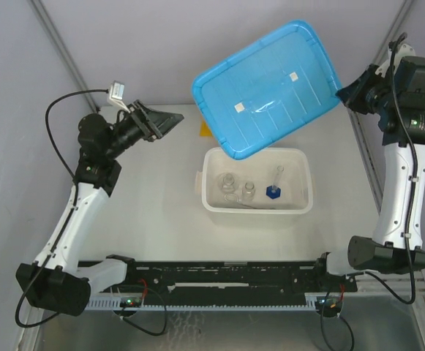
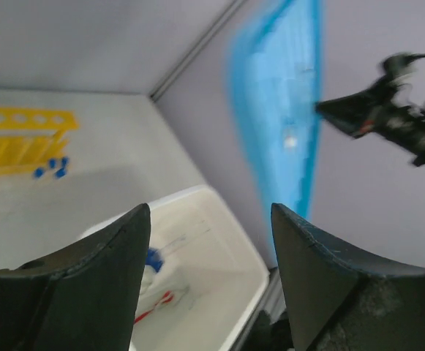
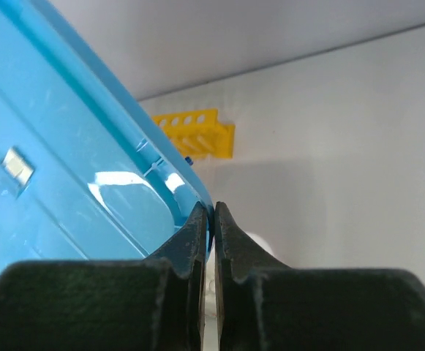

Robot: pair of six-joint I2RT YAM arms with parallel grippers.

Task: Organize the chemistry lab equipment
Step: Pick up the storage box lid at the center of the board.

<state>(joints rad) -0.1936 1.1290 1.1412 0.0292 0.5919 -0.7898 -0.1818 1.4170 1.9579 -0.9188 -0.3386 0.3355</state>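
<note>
My right gripper (image 1: 340, 93) is shut on the rim of a blue lid (image 1: 267, 88) and holds it tilted in the air above the back of the table. In the right wrist view the lid (image 3: 73, 197) has its edge pinched between the fingertips (image 3: 197, 219). My left gripper (image 1: 172, 121) hangs open and empty at the back left, aimed toward the lid; its fingers (image 2: 135, 241) frame the tub. The chemistry lab equipment is split: clear glass vessels (image 1: 230, 183) and a blue-based cylinder (image 1: 274, 190) lie in the white tub (image 1: 296, 157). The yellow rack (image 2: 22, 135) stands behind, with blue-capped tubes (image 2: 51, 168) beside it.
The white tub (image 2: 219, 219) sits mid-table, just beyond the arm bases. The lid hides most of the yellow rack (image 1: 205, 130) from above. Grey walls with metal rails close in the back and sides. A black rail (image 1: 227, 281) runs along the near edge.
</note>
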